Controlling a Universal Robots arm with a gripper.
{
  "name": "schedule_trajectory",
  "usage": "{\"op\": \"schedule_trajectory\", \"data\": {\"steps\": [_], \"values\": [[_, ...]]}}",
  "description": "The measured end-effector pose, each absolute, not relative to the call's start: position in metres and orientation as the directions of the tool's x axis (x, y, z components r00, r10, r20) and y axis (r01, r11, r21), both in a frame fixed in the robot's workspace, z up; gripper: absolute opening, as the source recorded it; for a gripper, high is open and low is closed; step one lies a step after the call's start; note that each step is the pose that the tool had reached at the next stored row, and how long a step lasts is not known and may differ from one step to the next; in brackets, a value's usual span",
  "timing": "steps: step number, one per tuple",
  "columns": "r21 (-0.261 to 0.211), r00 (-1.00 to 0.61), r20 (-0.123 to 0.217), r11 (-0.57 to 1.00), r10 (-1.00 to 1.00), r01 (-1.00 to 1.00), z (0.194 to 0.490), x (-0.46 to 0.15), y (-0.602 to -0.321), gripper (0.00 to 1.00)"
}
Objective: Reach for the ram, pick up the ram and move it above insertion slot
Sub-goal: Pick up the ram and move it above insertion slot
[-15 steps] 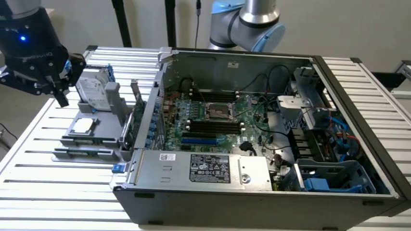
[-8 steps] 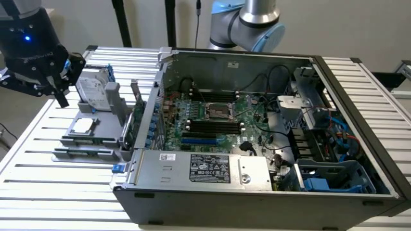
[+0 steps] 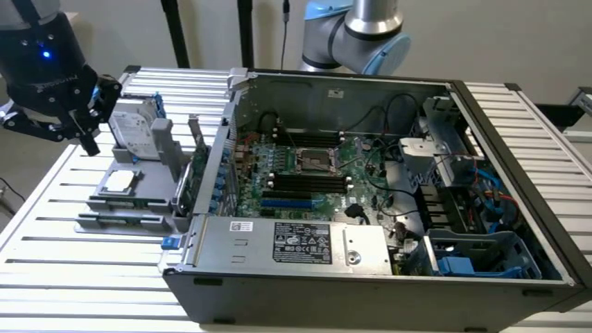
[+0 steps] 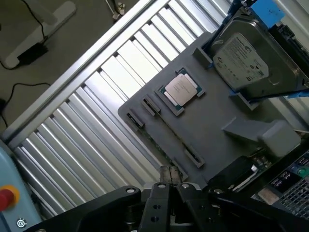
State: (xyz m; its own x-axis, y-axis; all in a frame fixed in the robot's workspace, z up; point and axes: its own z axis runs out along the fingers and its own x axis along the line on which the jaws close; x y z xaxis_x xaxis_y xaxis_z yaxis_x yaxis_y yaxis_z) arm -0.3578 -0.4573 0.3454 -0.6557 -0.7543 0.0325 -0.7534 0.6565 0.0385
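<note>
Black gripper (image 4: 170, 173), jaws pressed together, empty, hovers over ribbed aluminium desk (image 4: 111, 77). Thin green ram (image 4: 166, 149) stands edgewise in matte grey holder (image 4: 217, 111), lengthwise along its rim.

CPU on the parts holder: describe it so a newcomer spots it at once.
Beside the open computer case, on the exterior view's left, a gray holder sits on the slatted table. The CPU lies flat in a square recess beside the hard drive. It is the small square silver-topped chip; the drive is larger and propped up.
</note>
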Motion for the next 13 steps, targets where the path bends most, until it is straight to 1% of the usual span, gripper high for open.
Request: {"op": "schedule_trajectory", "data": {"steps": [13], "values": [[0.039,-0.461,0.033,0.462,-0.887,-0.886,0.3428,-0.3578,-0.4573,0.11]]}}
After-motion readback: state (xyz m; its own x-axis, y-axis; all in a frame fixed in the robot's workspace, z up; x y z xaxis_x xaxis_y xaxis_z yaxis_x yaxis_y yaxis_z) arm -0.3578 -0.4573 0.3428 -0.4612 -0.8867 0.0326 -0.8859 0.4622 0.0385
